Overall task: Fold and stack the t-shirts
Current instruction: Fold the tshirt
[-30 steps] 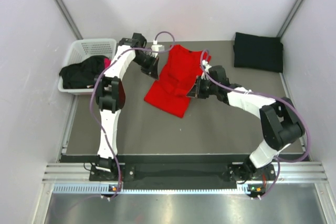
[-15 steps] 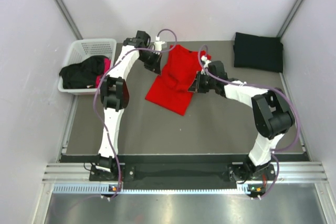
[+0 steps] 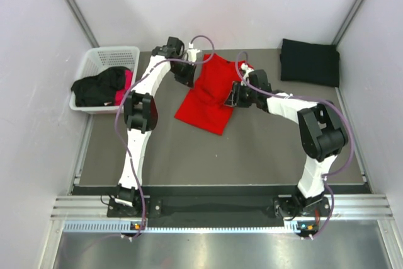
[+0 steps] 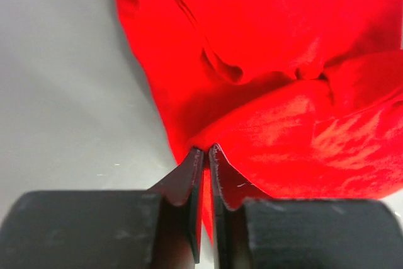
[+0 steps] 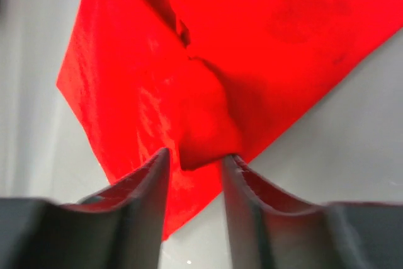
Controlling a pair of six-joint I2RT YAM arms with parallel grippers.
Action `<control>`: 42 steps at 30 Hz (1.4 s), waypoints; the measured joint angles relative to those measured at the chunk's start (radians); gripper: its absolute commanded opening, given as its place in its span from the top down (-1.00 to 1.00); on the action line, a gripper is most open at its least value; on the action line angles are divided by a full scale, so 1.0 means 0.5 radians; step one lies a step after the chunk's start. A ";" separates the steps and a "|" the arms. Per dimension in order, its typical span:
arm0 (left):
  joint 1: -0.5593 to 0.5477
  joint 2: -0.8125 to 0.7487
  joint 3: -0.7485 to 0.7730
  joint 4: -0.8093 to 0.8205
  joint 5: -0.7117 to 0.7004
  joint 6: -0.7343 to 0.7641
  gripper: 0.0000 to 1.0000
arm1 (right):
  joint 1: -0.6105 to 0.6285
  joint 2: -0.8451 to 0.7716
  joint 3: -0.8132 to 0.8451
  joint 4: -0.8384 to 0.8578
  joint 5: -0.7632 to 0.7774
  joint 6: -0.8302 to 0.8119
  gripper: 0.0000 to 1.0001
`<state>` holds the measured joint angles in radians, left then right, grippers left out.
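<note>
The large red t-shirt lies partly folded and rumpled on the grey table at the back middle. My left gripper is at its far left edge, and in the left wrist view the gripper is shut on a thin fold of the red t-shirt. My right gripper is at the shirt's right edge. In the right wrist view the gripper has its jaws set around a raised bunch of the red t-shirt and is opening them. A folded black t-shirt lies at the back right.
A white lattice basket stands at the back left, with black and pink shirts spilling over its rim. Grey walls close in the table on three sides. Both arms reach far back over the table.
Both grippers have moved toward the back of the table. The red t-shirt has been drawn back with them, and its near edge now lies a little farther from the arm bases.
</note>
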<state>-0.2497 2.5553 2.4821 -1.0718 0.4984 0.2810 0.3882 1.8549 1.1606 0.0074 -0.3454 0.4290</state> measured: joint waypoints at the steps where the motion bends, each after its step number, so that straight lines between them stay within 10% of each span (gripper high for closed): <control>1: 0.000 0.001 0.011 0.008 -0.022 -0.009 0.73 | 0.000 0.000 0.001 -0.002 0.015 -0.008 -0.01; 5: -0.008 -0.021 0.019 0.045 -0.124 -0.043 0.63 | -0.017 -0.034 -0.003 -0.053 0.045 -0.032 -0.09; 9: -0.010 -0.318 -0.409 0.190 -0.178 -0.106 -0.33 | -0.052 -0.263 -0.069 -0.185 0.021 -0.019 -0.15; 15: 0.008 -0.900 -1.141 0.243 -0.103 -0.153 -0.30 | 0.049 -0.649 -0.346 -0.244 -0.099 0.043 -0.14; 23: 0.148 -0.806 -1.419 0.020 0.202 -0.164 -0.32 | 0.401 -0.507 -0.687 -0.219 -0.238 0.262 -0.14; 42: 0.294 -0.488 -1.318 -0.098 0.432 -0.256 -0.15 | 0.385 -0.296 -0.679 0.028 -0.168 0.514 0.00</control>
<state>-0.1028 2.3112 1.8229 -1.1210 0.7143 0.1528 0.5808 1.7069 0.8211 0.0216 -0.4294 0.6861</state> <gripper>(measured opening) 0.587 0.510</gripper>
